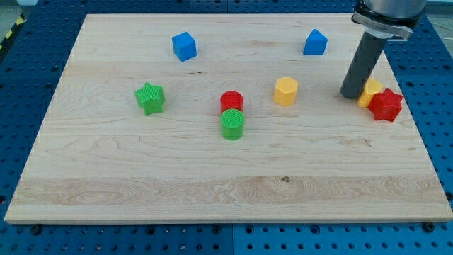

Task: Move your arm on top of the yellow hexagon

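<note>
The yellow hexagon (286, 91) stands on the wooden board (141, 170), right of centre. My tip (352, 95) is at the end of the dark rod, to the view's right of the hexagon with a clear gap between them. The tip stands just to the left of a second yellow block (370, 91), partly hidden by the rod, and a red star (386, 105) that touches that block.
A red cylinder (231, 101) and a green cylinder (232, 124) stand together near the centre. A green star (150, 98) is at the left. A blue cube (184, 46) and a blue triangular block (316, 42) are near the top.
</note>
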